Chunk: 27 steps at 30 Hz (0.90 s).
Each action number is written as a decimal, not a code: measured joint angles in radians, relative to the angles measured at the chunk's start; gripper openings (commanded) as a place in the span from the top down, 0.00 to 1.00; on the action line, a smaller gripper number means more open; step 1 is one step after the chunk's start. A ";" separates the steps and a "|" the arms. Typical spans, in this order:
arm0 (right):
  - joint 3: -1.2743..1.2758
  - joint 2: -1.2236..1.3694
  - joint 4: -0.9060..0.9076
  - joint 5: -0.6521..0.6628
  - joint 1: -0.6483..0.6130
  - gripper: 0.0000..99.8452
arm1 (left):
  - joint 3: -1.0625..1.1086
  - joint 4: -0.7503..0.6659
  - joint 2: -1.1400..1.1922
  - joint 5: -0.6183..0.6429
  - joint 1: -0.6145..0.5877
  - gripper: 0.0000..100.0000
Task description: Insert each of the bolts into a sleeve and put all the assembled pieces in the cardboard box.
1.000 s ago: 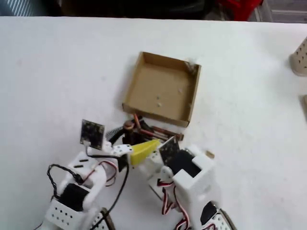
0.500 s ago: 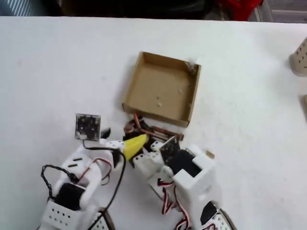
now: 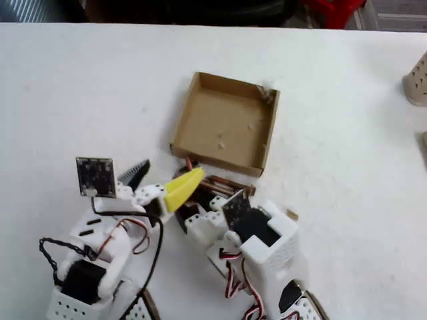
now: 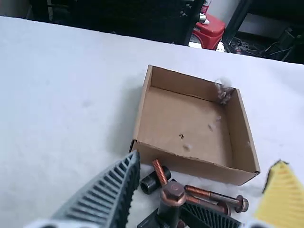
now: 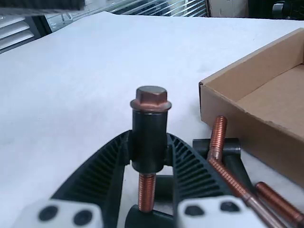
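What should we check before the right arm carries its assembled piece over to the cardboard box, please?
1. Bolt seated through sleeve: ok, head on top, thread showing below.
2. Right tool shut on the sleeve: ok.
3. Left tool open, holding nothing: ok.
4. Left tool out of the way: cannot tell; its yellow finger covers the sleeve in the high view.
5. Cardboard box has room: ok, no pieces inside.
6. All bolts sleeved: not ok; loose bolts lie beside the box.
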 measured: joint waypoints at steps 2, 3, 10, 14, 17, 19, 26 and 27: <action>0.000 0.000 0.000 0.000 0.000 0.98 | -0.002 0.000 0.000 0.000 -0.021 0.75; 0.000 0.000 0.000 0.000 0.002 0.98 | -0.002 0.000 0.000 0.000 -0.038 0.81; 0.000 0.000 0.000 0.000 0.011 0.98 | -0.002 0.000 0.000 0.000 -0.175 0.94; 0.000 0.000 0.000 0.000 0.012 0.98 | -0.002 0.002 0.000 0.000 -0.273 0.94; 0.000 0.000 0.000 0.000 0.018 0.98 | 0.008 0.015 -0.002 0.000 -0.350 0.94; 0.000 0.000 0.000 0.000 0.017 0.98 | 0.057 0.015 -0.009 0.000 -0.387 0.94; 0.000 0.000 0.000 0.000 0.018 0.98 | 0.250 0.017 -0.002 -0.051 -0.439 0.94; 0.000 0.000 0.000 0.000 0.028 0.98 | 0.262 0.017 -0.002 -0.078 -0.445 0.94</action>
